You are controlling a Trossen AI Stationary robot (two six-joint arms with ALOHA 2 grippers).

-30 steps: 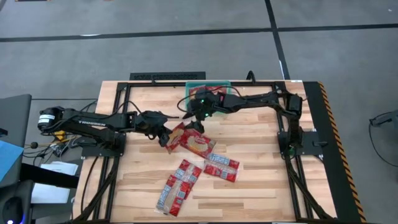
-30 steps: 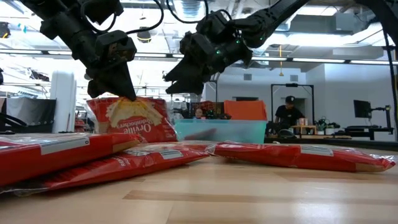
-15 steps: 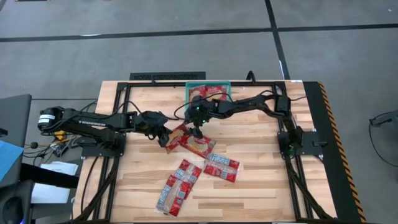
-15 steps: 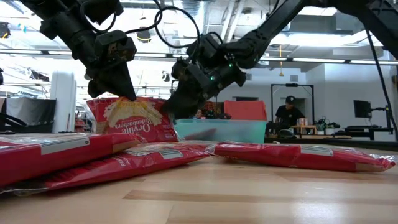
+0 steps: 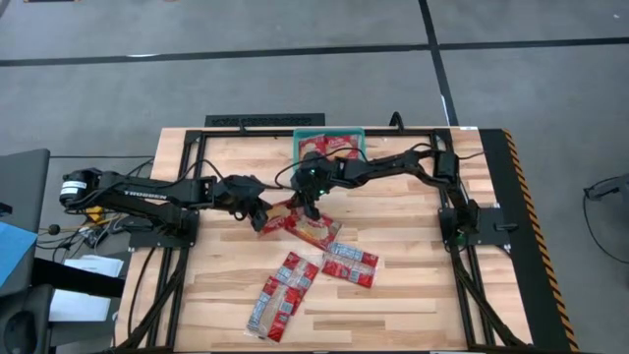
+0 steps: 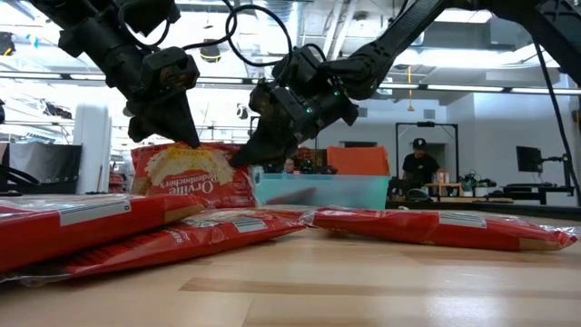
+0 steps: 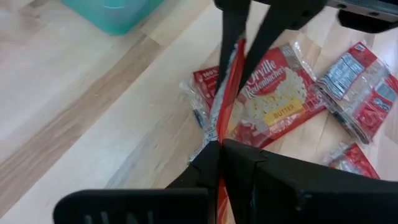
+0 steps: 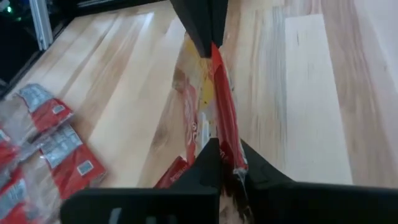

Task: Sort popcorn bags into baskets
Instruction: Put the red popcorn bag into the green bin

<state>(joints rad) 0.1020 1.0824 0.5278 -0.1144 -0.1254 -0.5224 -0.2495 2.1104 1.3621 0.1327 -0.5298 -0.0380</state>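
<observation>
A red popcorn bag point(image 6: 193, 177) stands on its long edge on another bag lying flat point(image 5: 318, 231), mid-table. My left gripper point(image 5: 263, 218) is shut on its left top corner, and my right gripper point(image 5: 310, 205) is shut on its right top corner. The teal basket point(image 5: 299, 139) at the far edge holds red bags. More bags lie flat nearer the front point(image 5: 350, 264), point(image 5: 283, 295). My left gripper pinches the standing bag's upper edge point(image 7: 219, 138) at its left end between both fingers, slanting down from the table's left. The bag stands upright, its lower edge on the flat bag. My right gripper pinches the same bag's upper edge at the opposite end point(image 8: 225, 144) between both fingers, slanting down from the far right. The bag runs edge-on between the two grippers.
Black frame rails run along the table's far and side edges point(image 5: 256, 122). A flat bag with its picture up point(image 7: 273, 99) lies right beside the standing one. Bare wood lies at the near right point(image 5: 413, 305). A person shows in the room beyond point(image 6: 420, 163).
My right gripper has come down from near the basket toward the table's near edge, reached the standing bag's right top corner and shut on it. The bag has shifted slightly. My left gripper has kept its hold.
</observation>
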